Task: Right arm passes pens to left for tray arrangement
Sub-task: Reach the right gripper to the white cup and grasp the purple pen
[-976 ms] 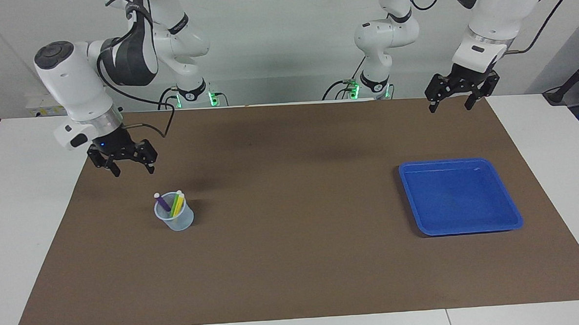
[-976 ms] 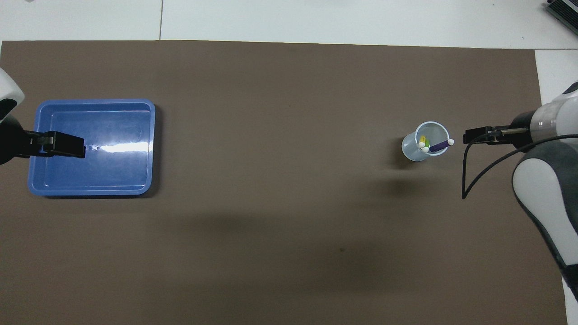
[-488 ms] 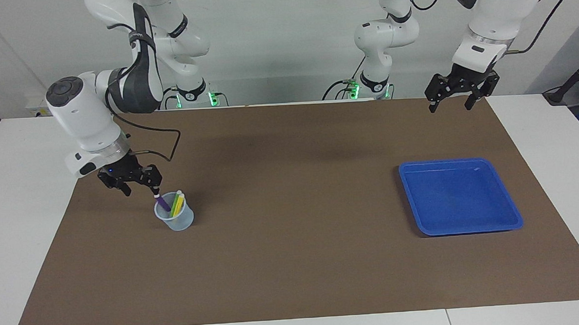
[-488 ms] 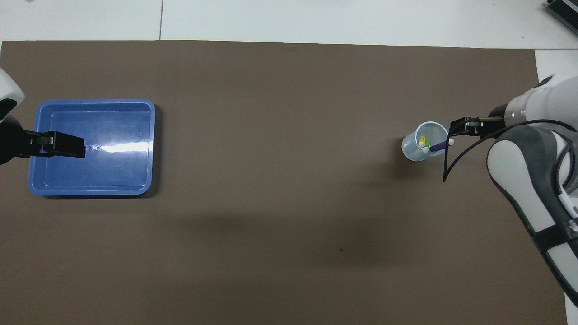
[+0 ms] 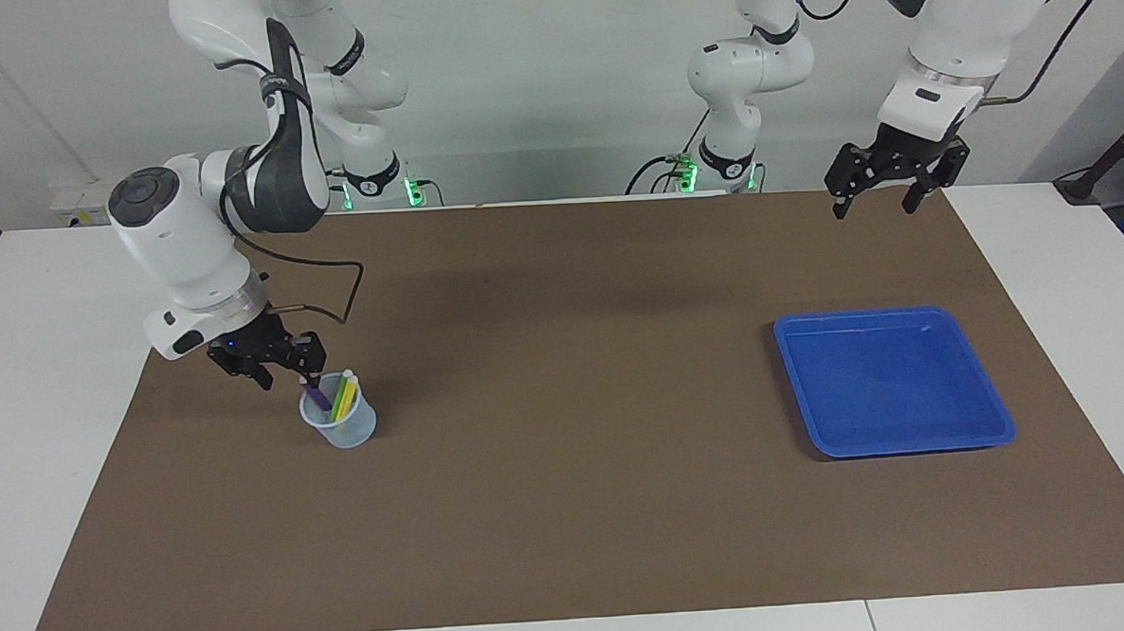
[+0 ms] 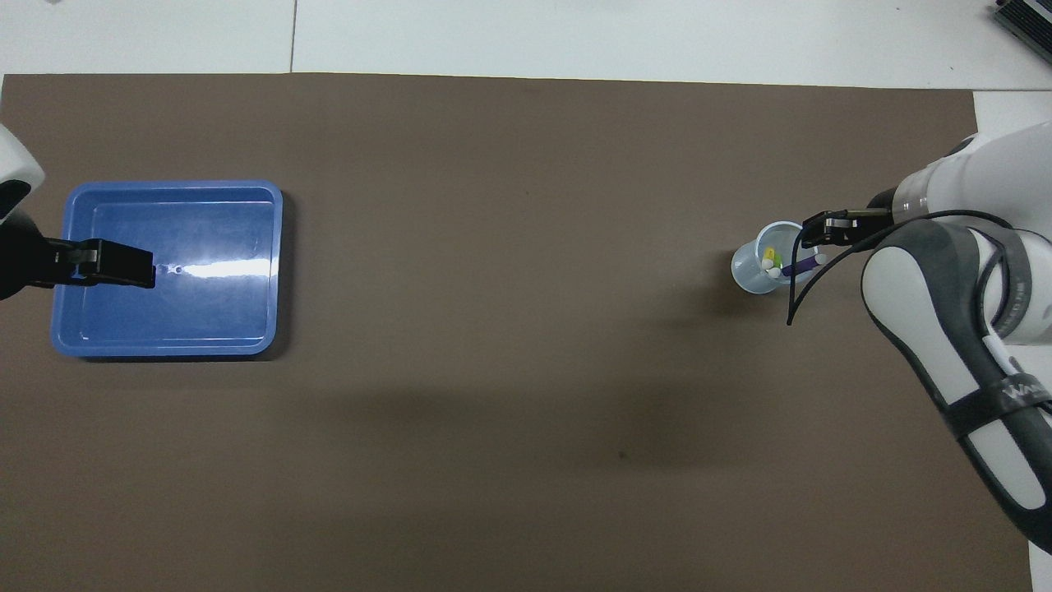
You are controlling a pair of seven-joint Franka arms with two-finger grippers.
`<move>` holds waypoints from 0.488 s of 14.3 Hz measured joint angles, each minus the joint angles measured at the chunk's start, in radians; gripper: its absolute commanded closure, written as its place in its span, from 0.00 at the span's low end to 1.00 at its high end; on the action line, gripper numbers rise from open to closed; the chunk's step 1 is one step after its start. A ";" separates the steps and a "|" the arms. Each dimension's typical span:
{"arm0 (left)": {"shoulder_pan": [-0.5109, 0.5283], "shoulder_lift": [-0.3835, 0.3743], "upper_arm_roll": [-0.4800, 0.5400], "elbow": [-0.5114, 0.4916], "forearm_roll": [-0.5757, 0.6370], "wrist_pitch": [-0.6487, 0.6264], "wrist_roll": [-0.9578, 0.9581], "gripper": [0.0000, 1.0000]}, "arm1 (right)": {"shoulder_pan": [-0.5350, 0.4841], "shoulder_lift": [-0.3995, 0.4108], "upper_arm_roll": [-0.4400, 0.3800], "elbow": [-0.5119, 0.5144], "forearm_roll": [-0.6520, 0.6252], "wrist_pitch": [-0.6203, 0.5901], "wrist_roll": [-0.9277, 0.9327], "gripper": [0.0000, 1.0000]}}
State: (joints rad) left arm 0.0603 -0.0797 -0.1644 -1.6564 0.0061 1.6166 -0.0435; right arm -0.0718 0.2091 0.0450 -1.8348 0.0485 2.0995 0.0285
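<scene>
Three pens stand in a small translucent cup (image 5: 347, 431) toward the right arm's end of the table: a purple pen (image 5: 317, 396), a green pen (image 5: 339, 399) and a yellow pen (image 5: 349, 391). My right gripper (image 5: 287, 376) is low at the cup's rim, right at the purple pen's top, its fingertips still apart. In the overhead view the right gripper (image 6: 810, 238) overlaps the cup (image 6: 749, 273) above the purple pen (image 6: 795, 267). The blue tray (image 5: 892, 386) lies flat toward the left arm's end. My left gripper (image 5: 875, 205) waits open, raised over the tray.
A brown mat (image 5: 570, 505) covers most of the white table. From above, the left gripper (image 6: 123, 263) overlaps the tray (image 6: 189, 316). The right arm's cable loops down beside the cup.
My right gripper has come down and moved over to the cup, reaching the purple pen's top, and its fingers have narrowed. The left arm has not moved.
</scene>
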 measured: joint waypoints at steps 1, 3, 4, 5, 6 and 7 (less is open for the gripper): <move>0.000 0.000 0.000 0.000 0.000 0.000 0.000 0.00 | 0.000 0.012 0.000 0.000 0.000 0.000 0.000 0.31; 0.000 0.000 0.000 0.000 0.000 0.000 0.000 0.00 | 0.000 0.025 0.000 0.001 0.000 0.000 0.002 0.34; 0.000 0.000 0.000 0.000 0.000 0.000 0.000 0.00 | 0.001 0.027 0.000 0.001 0.000 -0.001 0.002 0.35; 0.000 0.000 0.000 0.000 0.000 0.000 0.000 0.00 | 0.004 0.027 0.001 0.001 0.000 -0.005 0.002 0.37; 0.000 0.000 0.000 0.000 0.000 0.000 0.000 0.00 | 0.008 0.027 0.001 0.001 0.000 -0.010 0.003 0.39; 0.000 0.000 0.000 0.000 0.000 0.000 0.000 0.00 | 0.011 0.027 0.001 0.001 0.000 -0.017 0.003 0.44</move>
State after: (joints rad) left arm 0.0603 -0.0797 -0.1644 -1.6564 0.0061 1.6166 -0.0436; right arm -0.0608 0.2358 0.0460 -1.8340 0.0485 2.0827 0.0313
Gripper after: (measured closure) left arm 0.000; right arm 0.357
